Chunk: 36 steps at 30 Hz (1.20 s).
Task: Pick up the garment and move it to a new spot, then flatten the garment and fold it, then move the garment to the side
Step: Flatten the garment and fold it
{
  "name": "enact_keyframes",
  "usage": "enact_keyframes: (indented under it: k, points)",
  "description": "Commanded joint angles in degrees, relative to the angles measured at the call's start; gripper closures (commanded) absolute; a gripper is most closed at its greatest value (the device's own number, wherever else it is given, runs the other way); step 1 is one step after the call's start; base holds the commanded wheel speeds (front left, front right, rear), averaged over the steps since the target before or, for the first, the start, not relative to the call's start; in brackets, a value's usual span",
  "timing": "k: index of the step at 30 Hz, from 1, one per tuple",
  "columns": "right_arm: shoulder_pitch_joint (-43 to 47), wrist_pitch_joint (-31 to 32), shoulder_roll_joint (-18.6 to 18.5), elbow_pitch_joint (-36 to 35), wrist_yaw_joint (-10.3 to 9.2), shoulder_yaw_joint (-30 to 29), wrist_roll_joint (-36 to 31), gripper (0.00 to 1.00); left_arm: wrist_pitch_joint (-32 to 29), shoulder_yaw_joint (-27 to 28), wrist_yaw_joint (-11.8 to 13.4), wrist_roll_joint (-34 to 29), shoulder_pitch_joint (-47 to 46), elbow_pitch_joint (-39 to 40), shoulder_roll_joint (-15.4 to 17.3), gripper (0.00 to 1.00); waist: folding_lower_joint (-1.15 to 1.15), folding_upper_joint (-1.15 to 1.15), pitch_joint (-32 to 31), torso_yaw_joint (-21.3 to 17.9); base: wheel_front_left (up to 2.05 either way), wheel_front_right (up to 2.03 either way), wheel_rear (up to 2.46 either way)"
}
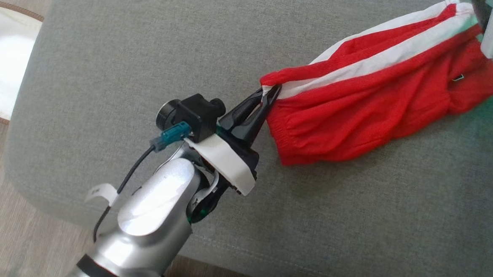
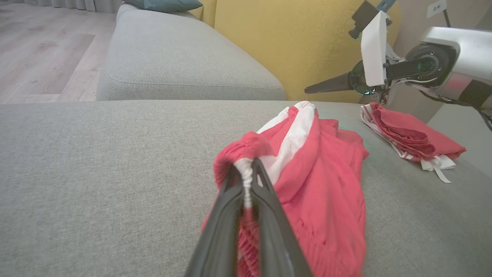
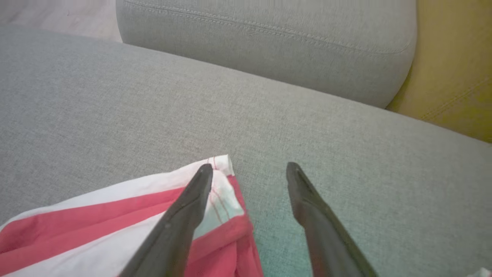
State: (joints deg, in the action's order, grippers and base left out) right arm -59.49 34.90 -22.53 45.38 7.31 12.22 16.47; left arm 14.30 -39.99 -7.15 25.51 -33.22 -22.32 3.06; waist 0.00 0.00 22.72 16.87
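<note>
left arm [image 1: 153, 222]: silver shell | left gripper [image 1: 272, 92]: black fingers [image 1: 243, 117], white mount [image 1: 224, 160] | cable [image 1: 132, 169]: black, teal plug [image 1: 171, 135]

garment [image 1: 371, 98] on cushion [image 1: 150, 45] | left gripper [image 1: 273, 90] at its left end — second garment [image 2: 411, 134] beside

Grey cushion [image 1: 107, 63] carries red-white garment [image 1: 380, 90]; folded red cloth [image 2: 411, 138] nearby.

Soft, even light; your pictures are bright, with only faint shadows.
Just behind the left gripper [image 1: 273, 90], glare whitens the silver forearm [image 1: 154, 205], and far off to its left the white floor mat [image 1: 2, 54] is blown out. Around the right gripper [image 3: 250, 169] the grey cushion [image 3: 346, 161] takes a green tint. In your left wrist view the fingers [image 2: 226, 231] nearest the lens are soft.
</note>
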Motion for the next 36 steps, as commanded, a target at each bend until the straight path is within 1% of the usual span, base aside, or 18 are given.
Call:
enact_keyframes:
  k: [1,2,3,6,9,11,15,21,22,24,29,31,36]
  points:
    - [-1.82,-2.25,0.54,-0.88,0.18,0.09,-0.94,0.0,0.69,1.9,-0.34,-0.62,-0.69,1.16,0.34,0.48,0.0,0.0,-0.19,-0.31,0.0,0.0,0.0]
    - [-1.89,-3.5,0.68,-0.16,0.18,0.33,-1.51,0.0,0.69,2.15,-0.34,-0.92,-0.63,0.81,0.32,0.08,0.0,0.0,-0.36,-0.56,0.0,0.0,0.0]
    - [-1.86,-4.6,0.8,0.49,0.18,0.8,-2.02,0.0,0.69,2.55,-0.34,-1.3,-0.54,0.47,0.31,0.0,0.0,0.0,-0.58,-0.84,0.0,0.0,0.0]
    - [-1.52,-8.75,1.2,1.92,0.18,1.07,-2.05,0.0,0.7,3.85,-0.34,-2.38,-0.1,-0.78,0.27,0.0,0.0,0.0,-1.6,-1.79,0.0,0.0,0.0]
    - [-0.41,-14.29,1.9,2.56,0.18,0.24,-0.96,0.0,0.7,5.13,-0.13,-4.83,0.38,-1.88,0.63,0.0,0.0,0.0,-3.05,-2.97,0.0,0.0,0.0]
    - [1.12,-18.08,2.46,2.19,0.18,0.48,-0.08,0.0,0.7,6.71,0.09,-5.38,1.2,-2.27,0.73,0.0,0.0,0.0,-4.22,-3.93,0.0,0.0,0.0]
    - [5.91,-24.85,3.57,-0.3,0.18,2.05,3.64,0.0,0.7,10.41,0.67,-5.91,3.35,-2.15,1.17,0.0,0.0,0.0,-6.98,-6.14,0.0,0.0,0.0]
    - [13.28,-33.8,3.05,-5.45,0.18,3.8,7.56,0.0,0.7,15.86,1.88,-6.35,6.95,-1.03,2.4,0.0,0.0,0.0,-11.1,-9.38,0.0,0.0,0.0]
    - [13.28,-33.8,3.05,-5.45,0.18,3.8,7.56,0.0,0.7,15.86,1.88,-6.35,6.95,-1.03,2.4,0.0,0.0,0.0,-11.1,-9.38,0.0,0.0,0.0]
    - [15.68,-36.61,2.94,-7.25,0.18,4.19,7.9,0.0,0.7,17.72,2.32,-6.34,8.18,-0.13,2.61,0.0,0.0,0.0,-12.43,-10.24,0.0,0.0,0.0]
    - [22.35,-43.13,3.24,-11.58,0.18,4.75,7.38,0.0,0.7,23.61,4.05,-5.78,11.77,3.64,2.42,0.0,0.0,0.0,-15.76,-12.43,0.0,0.0,0.0]
    - [25.07,-45.03,3.81,-13.1,0.18,4.47,6.55,0.0,0.7,26.48,4.82,-5.13,13.74,5.84,1.93,0.0,0.0,0.0,-16.74,-13.5,0.0,0.0,0.0]
    - [32.13,-47.99,6.09,-16.48,0.18,2.03,3.24,0.0,0.7,32.1,5.86,-4.88,19.21,11.23,0.57,0.0,0.0,0.0,-18.88,-15.63,0.0,0.0,0.0]
